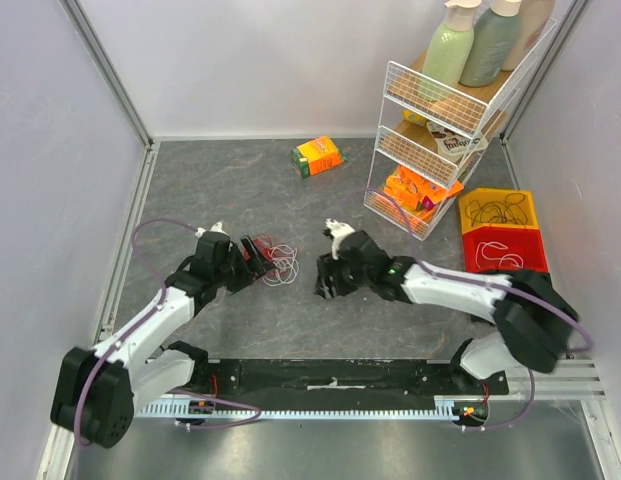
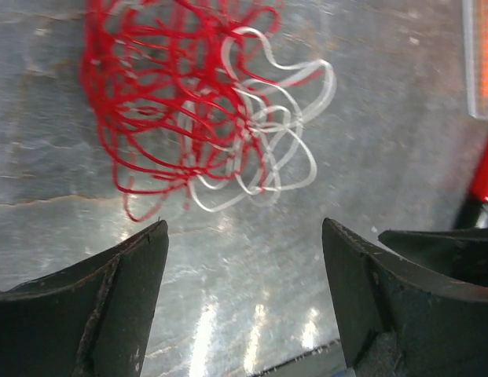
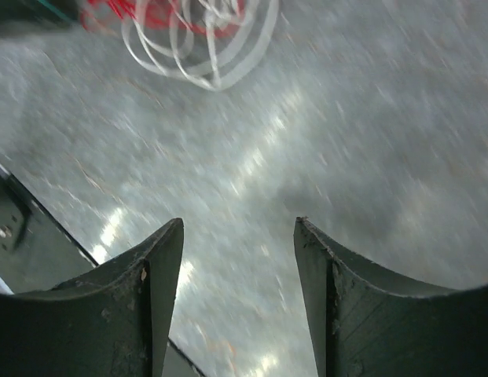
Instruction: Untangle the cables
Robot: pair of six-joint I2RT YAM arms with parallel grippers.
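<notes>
A red cable and a white cable lie tangled together on the grey table, between my two grippers. In the left wrist view the red loops overlap the white loops just beyond my fingertips. My left gripper is open and empty, right next to the tangle. My right gripper is open and empty, a short way right of the tangle. The right wrist view shows the white loops and a bit of red cable at its top edge.
A yellow bin with black loops and a red bin with a white loop sit at the right. A white wire rack with bottles and packets stands at the back right. An orange-green box lies behind. A black rail runs along the near edge.
</notes>
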